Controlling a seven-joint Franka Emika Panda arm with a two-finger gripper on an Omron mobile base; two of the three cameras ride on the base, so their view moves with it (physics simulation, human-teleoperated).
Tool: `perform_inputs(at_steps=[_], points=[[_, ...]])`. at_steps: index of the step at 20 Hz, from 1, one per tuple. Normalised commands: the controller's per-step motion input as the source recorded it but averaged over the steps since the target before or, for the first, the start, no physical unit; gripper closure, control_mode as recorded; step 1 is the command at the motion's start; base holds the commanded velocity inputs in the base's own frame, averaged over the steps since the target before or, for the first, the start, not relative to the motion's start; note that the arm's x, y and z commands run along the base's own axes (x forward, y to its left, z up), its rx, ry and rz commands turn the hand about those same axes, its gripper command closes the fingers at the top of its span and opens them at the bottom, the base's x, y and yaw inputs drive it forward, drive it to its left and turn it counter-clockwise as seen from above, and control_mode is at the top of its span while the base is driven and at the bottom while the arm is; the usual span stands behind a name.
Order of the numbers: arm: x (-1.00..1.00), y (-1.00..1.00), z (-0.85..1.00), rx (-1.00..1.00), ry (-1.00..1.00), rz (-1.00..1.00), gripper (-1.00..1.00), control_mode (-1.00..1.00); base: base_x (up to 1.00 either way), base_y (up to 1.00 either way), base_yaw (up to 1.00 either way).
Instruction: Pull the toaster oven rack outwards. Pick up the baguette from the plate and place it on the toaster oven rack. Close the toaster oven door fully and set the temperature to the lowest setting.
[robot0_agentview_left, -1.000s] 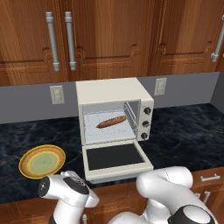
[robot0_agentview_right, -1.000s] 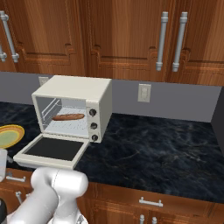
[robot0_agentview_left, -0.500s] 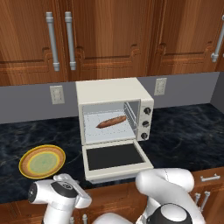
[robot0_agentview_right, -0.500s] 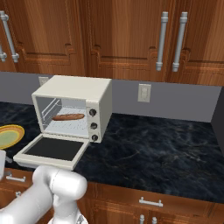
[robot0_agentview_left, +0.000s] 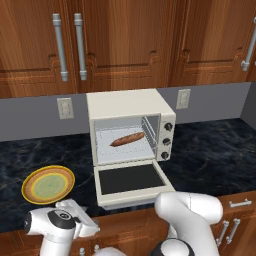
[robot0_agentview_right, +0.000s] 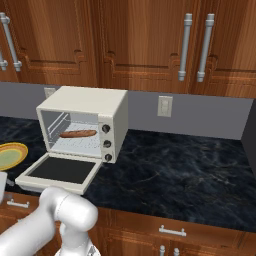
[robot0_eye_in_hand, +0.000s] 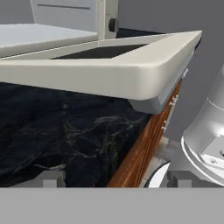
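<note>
Now the toaster oven stands against the back wall on a dark marble counter, its door folded down flat and jutting past the counter's front edge; the baguette already lies on the rack inside the cavity, its long axis running across the oven's width; the plate, bare, sits on the counter to the left of the oven door; the gripper is low, to the left of and below the door's left front corner, near the counter's front edge and above the counter top's level; in the hand view the door's pale left side edge, inner face and rounded corner loom ahead in the upper part of the view, with its handle bar running along the outer edge beneath; two dark finger tips stand well apart with nothing between them, so the gripper is spread wide and holds nothing; by my judgement the coming move is closing the door, and it turns on this: the door's free edge lies above and slightly to the right of the gripper, so the push must come from underneath, upward and toward the oven
</note>
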Motion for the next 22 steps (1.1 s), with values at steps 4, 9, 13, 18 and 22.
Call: perform_inputs(at_steps=[4,9,13,18,22], points=[[0.06,0.0,-0.12,-0.03,0.0,-0.02,-1.0,-1.0,0.0,0.0,0.0],[0.0,0.0,0.0,0.0,0.0,-0.03,-1.0,-1.0,0.0,0.0,0.0],[0.0,-0.06,0.0,0.0,-0.01,-0.04,-1.0,-1.0,0.0,0.0,0.0],[0.0,-0.2,0.0,0.0,-0.01,-0.03,-1.0,-1.0,0.0,0.0,0.0],[0.0,-0.29,0.0,0.0,0.0,-0.02,-1.0,-1.0,0.0,0.0,0.0]])
